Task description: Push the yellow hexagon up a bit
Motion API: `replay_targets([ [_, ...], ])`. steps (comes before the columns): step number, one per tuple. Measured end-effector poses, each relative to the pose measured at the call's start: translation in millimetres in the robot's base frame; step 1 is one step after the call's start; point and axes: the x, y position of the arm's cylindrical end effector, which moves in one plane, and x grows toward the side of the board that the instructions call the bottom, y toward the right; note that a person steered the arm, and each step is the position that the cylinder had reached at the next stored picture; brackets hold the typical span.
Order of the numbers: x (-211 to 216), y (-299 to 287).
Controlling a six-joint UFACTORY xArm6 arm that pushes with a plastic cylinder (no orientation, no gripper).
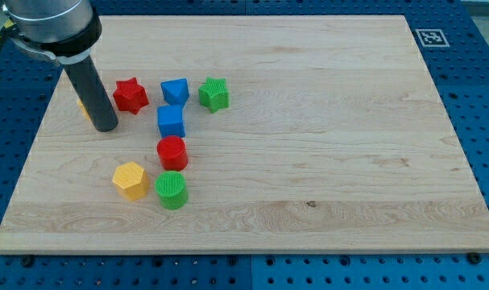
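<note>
The yellow hexagon [130, 179] lies on the wooden board [325, 145] at the lower left. My tip [105, 127] rests on the board above and slightly left of it, with a clear gap between them. A green cylinder [171, 189] sits just right of the hexagon, close to it. A red cylinder [171, 152] is above the green one.
A blue cube [171, 121] stands above the red cylinder. Further up are a red star [130, 95], a second blue block [175, 91] and a green block [214, 93]. A small yellow block [83, 106] is mostly hidden behind the rod.
</note>
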Motion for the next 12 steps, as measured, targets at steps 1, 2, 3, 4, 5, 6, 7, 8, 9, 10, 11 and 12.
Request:
replay_targets([
  [1, 16.8, 0.0],
  [2, 45.6, -15.2],
  [3, 67.1, -42.0],
  [4, 84.4, -41.5],
  [5, 121.4, -25.6],
  [6, 151.8, 8.7],
  [7, 157.8, 56.1],
  [8, 157.8, 68.4],
  [9, 157.8, 68.4],
  [10, 154.3, 72.8],
  [11, 133.0, 72.9],
  [12, 130.2, 72.9],
])
